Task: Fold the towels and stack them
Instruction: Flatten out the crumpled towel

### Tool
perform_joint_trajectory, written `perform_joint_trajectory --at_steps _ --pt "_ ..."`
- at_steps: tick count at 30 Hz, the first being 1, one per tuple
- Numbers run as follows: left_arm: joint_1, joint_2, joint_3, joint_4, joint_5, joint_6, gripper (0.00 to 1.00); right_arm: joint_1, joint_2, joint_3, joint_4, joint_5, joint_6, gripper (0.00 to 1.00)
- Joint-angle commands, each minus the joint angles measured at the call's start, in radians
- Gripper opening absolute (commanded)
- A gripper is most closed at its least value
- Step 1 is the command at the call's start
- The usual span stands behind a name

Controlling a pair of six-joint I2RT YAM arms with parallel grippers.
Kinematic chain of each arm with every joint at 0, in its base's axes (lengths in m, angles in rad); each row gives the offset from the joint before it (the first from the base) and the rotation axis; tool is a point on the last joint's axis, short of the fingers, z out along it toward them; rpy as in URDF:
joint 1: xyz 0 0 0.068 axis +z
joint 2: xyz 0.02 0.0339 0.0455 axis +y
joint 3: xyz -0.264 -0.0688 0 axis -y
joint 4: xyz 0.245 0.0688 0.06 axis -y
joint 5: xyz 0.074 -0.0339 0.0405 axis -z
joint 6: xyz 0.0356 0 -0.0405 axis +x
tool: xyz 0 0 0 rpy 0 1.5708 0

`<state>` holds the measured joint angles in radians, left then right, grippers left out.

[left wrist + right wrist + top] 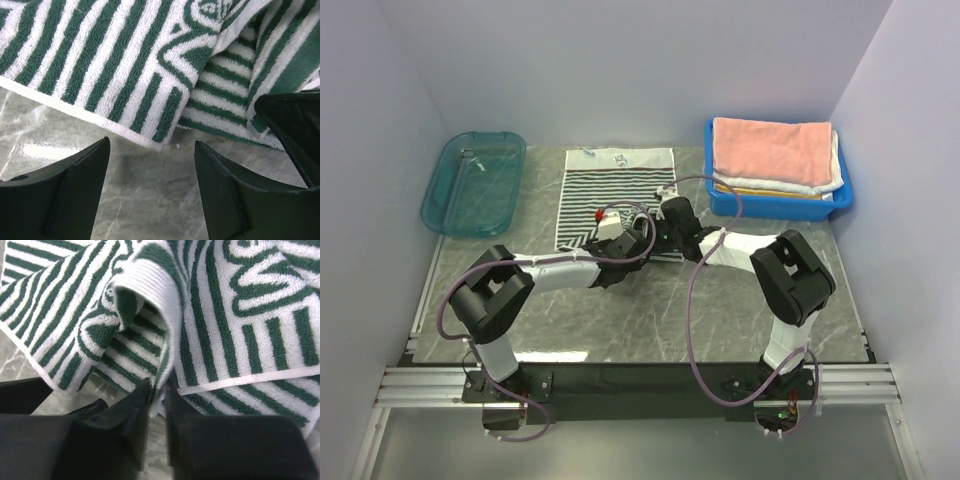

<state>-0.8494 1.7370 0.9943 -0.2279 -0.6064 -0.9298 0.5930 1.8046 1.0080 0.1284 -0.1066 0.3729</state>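
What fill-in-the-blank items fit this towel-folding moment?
The salmon pink terry towel tops the stack in the ___ plastic bin.
The right end effector pinches the green-and-white striped terry towel; the left end effector stands ___.
The teal translucent plastic tray sits on the ___ side of the grey marbled table.
Missing: blue; open; left.

Pretty plain setup: pale lavender walls (620, 70) box in three sides of a grey marble-look tabletop (650, 320), aluminium rails (640, 385) run along its near edge, and the light leaves a shiny glare patch (45, 150) on it.
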Motion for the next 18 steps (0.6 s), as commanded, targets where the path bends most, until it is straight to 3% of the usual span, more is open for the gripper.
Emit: perform_joint_trajectory --at_steps 1,2,4,13,18 --pt "-0.010 0.013 0.066 -0.007 -0.062 -0.018 0.73 -0.002 0.004 0.004 0.076 0.016 0.009 0.15" --pt "-0.011 0.015 0.069 -0.014 -0.078 -0.018 0.72 -0.004 0.001 -0.008 0.083 0.018 0.008 0.05" --pt "-0.016 0.016 0.079 -0.019 -0.088 -0.021 0.71 -0.002 -0.007 -0.016 0.088 0.018 0.003 0.00" --pt "-0.020 0.075 0.136 -0.065 -0.131 -0.049 0.60 -0.004 -0.022 -0.048 0.123 -0.005 0.009 0.00" --pt "-0.022 0.098 0.156 -0.088 -0.161 -0.057 0.47 -0.004 -0.028 -0.054 0.125 -0.004 0.003 0.00"
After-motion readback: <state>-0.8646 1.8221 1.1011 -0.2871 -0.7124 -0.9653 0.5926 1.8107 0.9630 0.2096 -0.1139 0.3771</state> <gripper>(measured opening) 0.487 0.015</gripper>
